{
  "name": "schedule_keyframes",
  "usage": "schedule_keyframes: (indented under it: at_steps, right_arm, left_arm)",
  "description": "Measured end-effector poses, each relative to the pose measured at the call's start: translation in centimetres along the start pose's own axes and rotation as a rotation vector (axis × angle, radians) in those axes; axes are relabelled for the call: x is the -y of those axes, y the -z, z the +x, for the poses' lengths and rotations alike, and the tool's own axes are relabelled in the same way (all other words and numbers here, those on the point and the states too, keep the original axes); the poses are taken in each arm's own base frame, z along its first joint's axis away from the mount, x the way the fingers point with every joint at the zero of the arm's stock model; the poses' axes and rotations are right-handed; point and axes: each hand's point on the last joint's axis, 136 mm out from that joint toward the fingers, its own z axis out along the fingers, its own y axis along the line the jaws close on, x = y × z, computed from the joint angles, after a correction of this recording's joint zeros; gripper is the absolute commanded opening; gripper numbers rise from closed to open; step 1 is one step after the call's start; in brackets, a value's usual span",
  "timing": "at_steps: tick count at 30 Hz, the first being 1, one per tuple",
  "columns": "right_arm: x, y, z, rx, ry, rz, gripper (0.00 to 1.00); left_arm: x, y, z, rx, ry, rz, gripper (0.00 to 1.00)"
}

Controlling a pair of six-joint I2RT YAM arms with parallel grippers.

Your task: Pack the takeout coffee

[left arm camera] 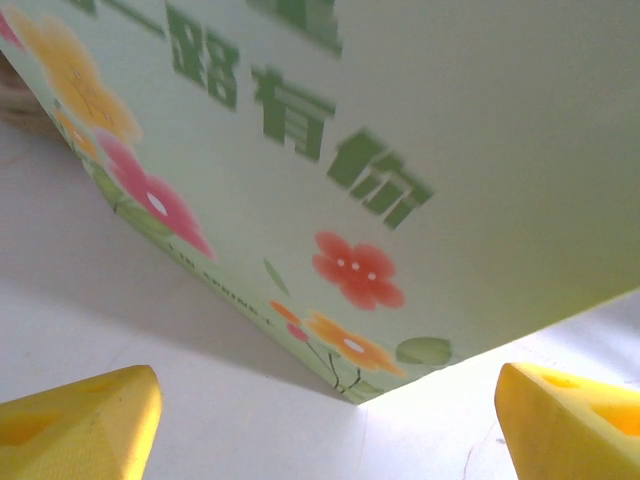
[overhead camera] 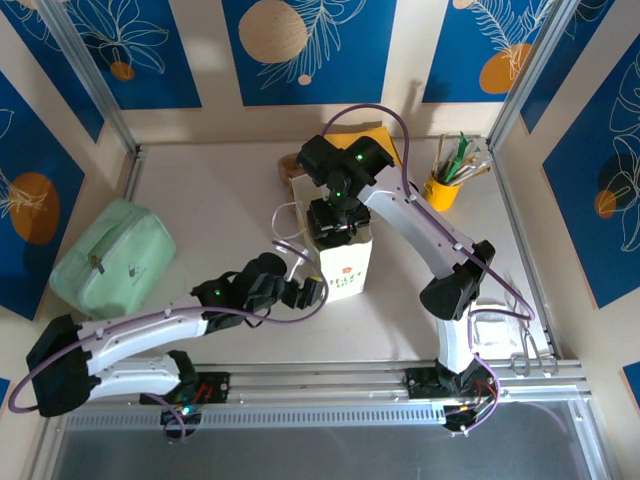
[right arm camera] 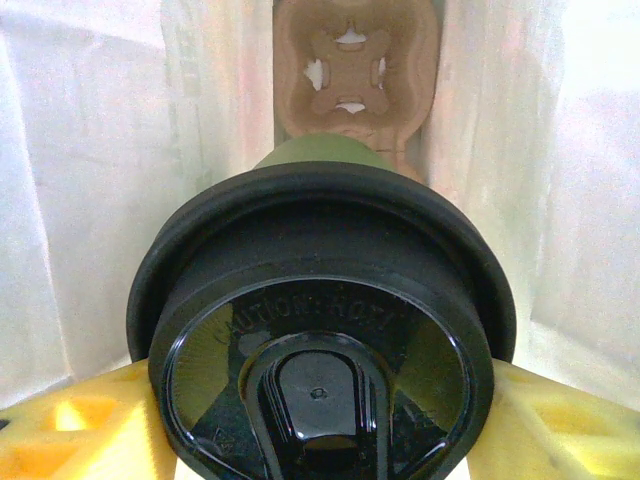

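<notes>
While the right hand [right arm camera: 320, 425] clamps the takeout coffee [right arm camera: 320, 300], the left hand [left arm camera: 325, 405] gapes wide.

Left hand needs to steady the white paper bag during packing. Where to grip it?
Probably the near bottom corner of the paper bag, coming in low from the left. It stands upright, the right hand holding the coffee occupies its mouth, and the open left hand faces that corner.
</notes>
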Motion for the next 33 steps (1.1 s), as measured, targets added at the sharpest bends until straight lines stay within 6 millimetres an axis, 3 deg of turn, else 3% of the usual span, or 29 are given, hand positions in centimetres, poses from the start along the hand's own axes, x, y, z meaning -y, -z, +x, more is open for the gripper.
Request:
schedule_keyframes:
  at_steps: [4, 9, 19, 33]
  right_arm:
    - [0.5, 0.0, -0.3, 0.0, -0.013, 0.001, 0.64]
    - [0.7, -0.3, -0.4, -0.006, -0.019, 0.006, 0.64]
    - [0.3, -3.2, -0.7, -0.073, -0.013, 0.04, 0.64]
    - [0.3, -3.3, -0.7, -0.076, -0.013, 0.042, 0.64]
  left_arm:
    - [-0.3, 2.1, -1.6, 0.077, -0.004, 0.001, 0.88]
    - [-1.3, 3.6, -1.8, 0.106, -0.004, -0.028, 0.88]
    - [-2.2, 3.8, -0.9, 0.082, -0.026, -0.071, 0.89]
    - [-2.8, 4.0, -0.2, 0.069, -0.03, -0.092, 0.9]
